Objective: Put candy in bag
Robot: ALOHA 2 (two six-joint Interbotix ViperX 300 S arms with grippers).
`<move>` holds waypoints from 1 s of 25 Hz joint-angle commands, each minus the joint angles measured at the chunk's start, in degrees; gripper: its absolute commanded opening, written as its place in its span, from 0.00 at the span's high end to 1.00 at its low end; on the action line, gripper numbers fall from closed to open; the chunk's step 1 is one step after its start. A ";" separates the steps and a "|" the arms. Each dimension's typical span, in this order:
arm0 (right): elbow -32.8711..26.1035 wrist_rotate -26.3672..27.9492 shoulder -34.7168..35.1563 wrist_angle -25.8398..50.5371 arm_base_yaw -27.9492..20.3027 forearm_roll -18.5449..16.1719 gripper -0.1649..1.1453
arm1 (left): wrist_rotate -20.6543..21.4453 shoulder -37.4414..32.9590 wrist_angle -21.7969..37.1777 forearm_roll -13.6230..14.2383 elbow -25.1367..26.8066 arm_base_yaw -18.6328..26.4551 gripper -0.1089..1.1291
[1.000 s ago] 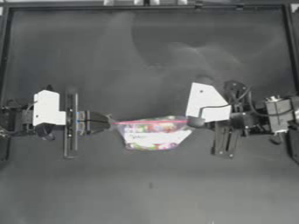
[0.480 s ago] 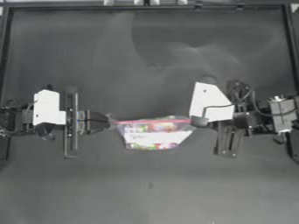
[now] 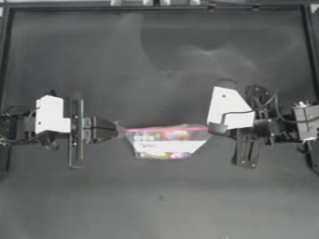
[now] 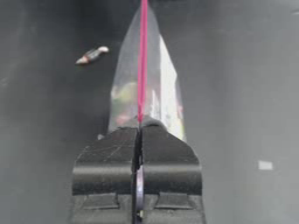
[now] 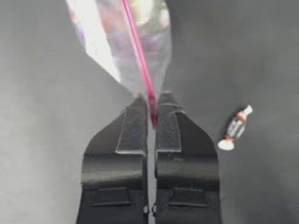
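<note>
The clear bag (image 3: 167, 142), with multicoloured sweets inside, hangs stretched between both grippers by its pink zip strip. My left gripper (image 3: 120, 130) is shut on the strip's left end, and its wrist view shows the jaws (image 4: 140, 127) pinching the bag (image 4: 131, 78). My right gripper (image 3: 215, 129) is shut on the right end, as the right wrist view (image 5: 153, 103) shows. The candy (image 5: 234, 127), red and whitish with twisted ends, lies on the table beside the right gripper, apart from the bag (image 5: 116, 26). The left wrist view also shows the candy (image 4: 92, 54). In the top view it is hidden.
The dark table (image 3: 162, 60) has a raised rim along its far edge and both sides. A small pale speck (image 4: 265, 165) lies on the surface near the left gripper.
The right arm has drifted slightly to the right, drawing the bag's zip strip a little tauter. The left arm has stayed put.
</note>
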 commanded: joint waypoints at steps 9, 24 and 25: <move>-0.18 0.44 -0.88 -3.78 0.53 0.35 0.83 | 0.00 2.11 -0.09 -0.09 -2.20 -0.35 0.88; -1.14 0.26 1.58 -9.84 0.79 -0.18 0.83 | 0.18 5.80 -0.62 1.32 -5.19 -0.79 0.88; -1.14 0.18 1.85 -10.28 0.79 -0.18 0.83 | 0.09 5.80 -0.62 1.58 -5.19 -0.88 0.88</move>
